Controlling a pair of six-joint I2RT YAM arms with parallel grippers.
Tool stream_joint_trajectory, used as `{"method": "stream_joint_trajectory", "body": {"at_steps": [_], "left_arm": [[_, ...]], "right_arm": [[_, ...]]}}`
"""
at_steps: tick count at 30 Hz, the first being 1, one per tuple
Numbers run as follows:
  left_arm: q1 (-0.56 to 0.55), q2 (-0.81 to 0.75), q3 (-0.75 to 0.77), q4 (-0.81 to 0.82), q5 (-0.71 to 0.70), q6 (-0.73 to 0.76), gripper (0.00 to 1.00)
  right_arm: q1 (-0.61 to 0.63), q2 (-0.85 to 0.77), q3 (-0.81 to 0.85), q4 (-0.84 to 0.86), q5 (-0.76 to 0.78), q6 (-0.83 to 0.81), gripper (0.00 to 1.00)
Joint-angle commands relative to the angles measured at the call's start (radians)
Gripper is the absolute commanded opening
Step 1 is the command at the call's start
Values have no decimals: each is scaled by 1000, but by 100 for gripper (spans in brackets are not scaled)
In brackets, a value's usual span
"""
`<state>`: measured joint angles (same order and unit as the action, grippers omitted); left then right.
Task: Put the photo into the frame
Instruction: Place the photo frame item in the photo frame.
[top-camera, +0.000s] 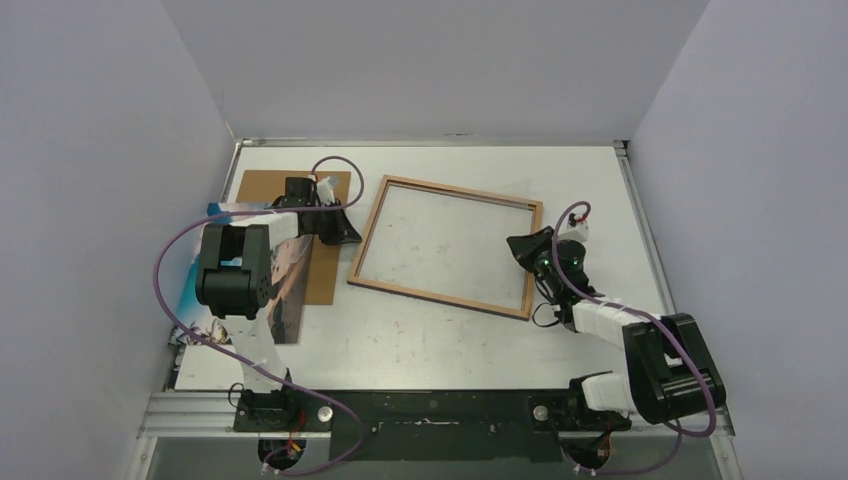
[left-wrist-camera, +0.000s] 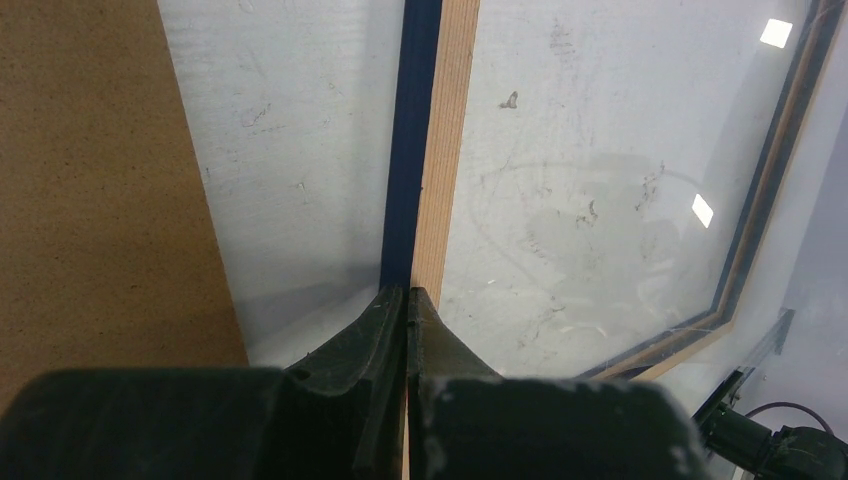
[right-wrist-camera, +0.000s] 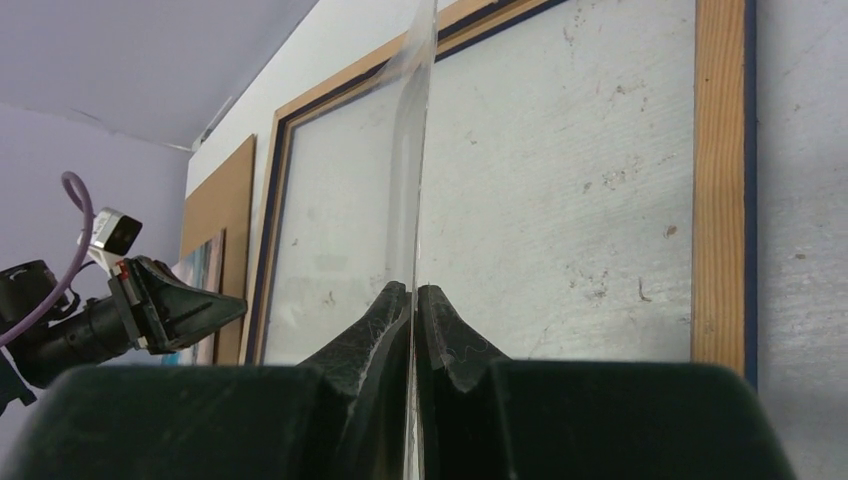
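**A:** Where's the frame (top-camera: 445, 245)?

**B:** Flat on the table (top-camera: 420, 345), about mid-table. The wood-brown back is up, and navy shows along the outer edge and the rails' inner sides.

**A:** Left gripper (top-camera: 350, 236)?

**B:** It's at the frame's left rail, roughly mid-length. The jaws are pressed together with no gap. In the wrist view the tips (left-wrist-camera: 408, 293) sit right at the line where navy meets wood. Can't tell whether they pinch anything or just rest on the rail.

**A:** Right gripper (top-camera: 516, 245)?

**B:** It's at the frame's right rail, just inside it. The jaws are closed on the clear pane (right-wrist-camera: 412, 150). The thin sheet runs edge-on up from between the 2 fingers (right-wrist-camera: 375, 320), with the frame's back visible on both sides of it. Can't tell how much of the pane sits in the frame's opening.

**A:** Photo (top-camera: 288, 300)?

**B:** It's left of the frame and well apart from it, not in it. It lies flat and overlaps the near-left part of the backing board (top-camera: 262, 185). The left arm hides most of it, so only the blue far edge and a sandy strip show.

**A:** And the board relative to the frame?

**B:** Just left of the frame, flat, with a strip of bare table between the 2. It doesn't touch the frame.
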<state>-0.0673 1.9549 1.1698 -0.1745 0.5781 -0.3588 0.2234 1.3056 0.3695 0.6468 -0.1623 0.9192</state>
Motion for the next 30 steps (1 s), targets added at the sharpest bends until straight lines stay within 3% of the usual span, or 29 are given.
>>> {"method": "stream_joint_trajectory", "body": {"at_steps": [1,22,30], "left_arm": [[-3,19,11,-11,8,10,0],[-3,25,14,-10,12,10,0],[-3,22,18,-14,16,8,0]], "right_arm": [[9,35,0,102,0,-2,5],[105,-32,44,22,107,-178,5],[133,10,70,-5,143,-202,5]]}}
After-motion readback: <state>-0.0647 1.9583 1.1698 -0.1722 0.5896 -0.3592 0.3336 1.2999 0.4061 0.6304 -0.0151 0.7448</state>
